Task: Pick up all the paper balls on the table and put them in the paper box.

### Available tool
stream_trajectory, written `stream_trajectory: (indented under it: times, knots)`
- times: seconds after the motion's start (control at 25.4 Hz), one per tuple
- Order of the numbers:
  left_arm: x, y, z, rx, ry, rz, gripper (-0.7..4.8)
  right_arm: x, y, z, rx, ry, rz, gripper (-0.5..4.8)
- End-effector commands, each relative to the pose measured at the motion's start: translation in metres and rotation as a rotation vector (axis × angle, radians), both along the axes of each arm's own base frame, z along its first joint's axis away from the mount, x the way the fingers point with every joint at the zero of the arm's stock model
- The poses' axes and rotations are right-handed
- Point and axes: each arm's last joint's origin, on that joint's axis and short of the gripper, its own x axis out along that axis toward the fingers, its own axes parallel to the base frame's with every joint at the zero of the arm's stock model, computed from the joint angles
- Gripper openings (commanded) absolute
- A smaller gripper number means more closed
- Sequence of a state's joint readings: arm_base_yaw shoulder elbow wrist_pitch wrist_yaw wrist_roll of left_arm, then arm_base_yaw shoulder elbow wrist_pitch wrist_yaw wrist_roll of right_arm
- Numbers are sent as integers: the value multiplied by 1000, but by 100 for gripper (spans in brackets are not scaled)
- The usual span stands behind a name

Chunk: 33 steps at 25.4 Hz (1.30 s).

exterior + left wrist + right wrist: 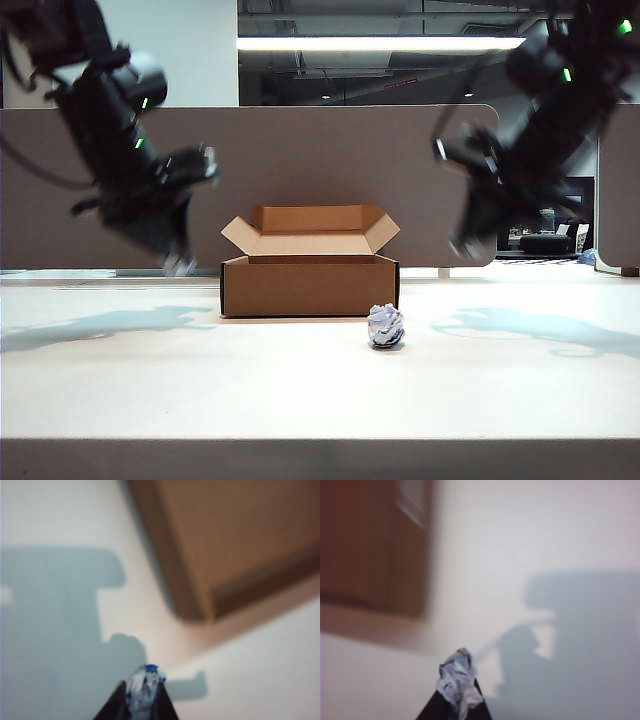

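The brown paper box point(309, 285) stands open at the middle of the table point(320, 390), its flaps spread. One paper ball point(385, 326) lies on the table just in front of the box's right corner. My left gripper point(180, 264) hangs above the table left of the box, shut on a second paper ball point(144, 686) with blue marks. My right gripper point(462, 247) is raised to the right of the box, shut on a third paper ball point(457, 680). Both wrist views show the box's side point(235, 545) point(370, 545) nearby, blurred.
A grey-brown partition panel point(300, 150) runs behind the box. The arms cast shadows point(100, 325) on the tabletop at both sides. Office clutter point(550, 240) shows past the panel's right end.
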State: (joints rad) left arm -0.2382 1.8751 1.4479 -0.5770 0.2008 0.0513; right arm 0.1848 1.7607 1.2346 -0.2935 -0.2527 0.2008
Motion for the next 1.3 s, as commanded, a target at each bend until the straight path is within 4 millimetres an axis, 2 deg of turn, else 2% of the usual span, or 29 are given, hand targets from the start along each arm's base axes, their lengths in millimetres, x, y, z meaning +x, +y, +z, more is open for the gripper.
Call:
stream_trajectory:
  times: [0.04, 0.16, 0.2, 0.28, 0.31, 0.39, 0.43, 0.47, 0.55, 0.79, 0.87, 0.94, 1.26, 1.3]
  knots:
    - [14, -13, 42, -77, -173, -2, 52, 14, 16, 44, 83, -164, 80, 13]
    - [22, -21, 61, -153, -274, -2, 52, 23, 29, 63, 120, -254, 123, 12]
    - [27, -28, 68, -224, -313, -18, 53, 31, 39, 70, 151, -280, 163, 12]
    - [32, -34, 71, -259, -336, -32, 80, 43, 54, 72, 176, -292, 215, 19]
    - [34, -38, 70, -262, -340, -40, 117, 46, 59, 71, 177, -292, 222, 47]
    - [37, -40, 68, -273, -347, -45, 245, 52, 67, 67, 179, -286, 235, 119]
    - [38, -40, 67, -279, -347, -49, 279, 54, 69, 66, 181, -283, 237, 154]
    - [38, -40, 66, -281, -344, -49, 283, 56, 72, 63, 185, -277, 242, 190]
    - [38, -40, 66, -278, -341, -48, 283, 57, 72, 62, 188, -274, 246, 214]
    - [37, -40, 68, -274, -313, -49, 282, 55, 71, 64, 190, -265, 249, 228]
    - [32, -39, 70, -274, -252, -72, 282, 50, 70, 66, 182, -232, 279, 303]
    - [25, -38, 70, -260, -159, -76, 282, 41, 68, 67, 148, -191, 341, 440]
    - [-18, -24, 69, -127, 166, -111, 268, -2, 51, 66, -69, 146, 296, 441]
    - [-25, -22, 71, -114, 202, -116, 268, -8, 57, 65, -85, 184, 315, 441]
